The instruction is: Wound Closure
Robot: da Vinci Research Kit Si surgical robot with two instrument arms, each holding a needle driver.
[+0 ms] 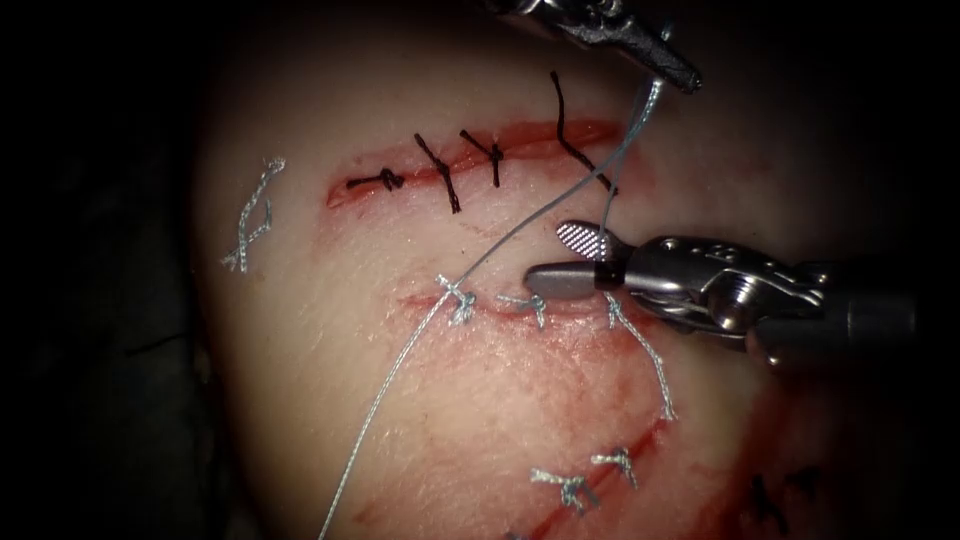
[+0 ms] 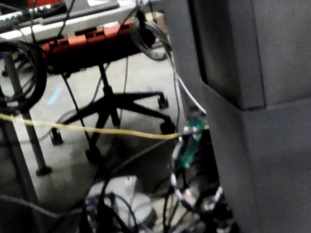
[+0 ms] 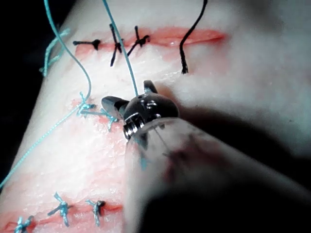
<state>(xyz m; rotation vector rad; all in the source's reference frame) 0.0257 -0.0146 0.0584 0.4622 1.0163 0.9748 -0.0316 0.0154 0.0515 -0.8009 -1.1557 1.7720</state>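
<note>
The left claw [image 1: 668, 62] was above the far end of the upper cut [image 1: 470, 160], closed on the pale blue thread [image 1: 520, 230]. From this claw the thread ran down across the tissue [image 1: 330, 300] to the left knot [image 1: 458, 300] of the middle cut [image 1: 520, 305], and then went on toward the near edge of the tissue. The right claw [image 1: 560, 260] was over the middle cut, just right of its second knot, with its two jaws clearly apart and a thread strand running between them, near the hinge. The upper cut carried black stitches [image 1: 440, 172] and one loose black thread end [image 1: 575, 135]. I could not see the needle anywhere.
</note>
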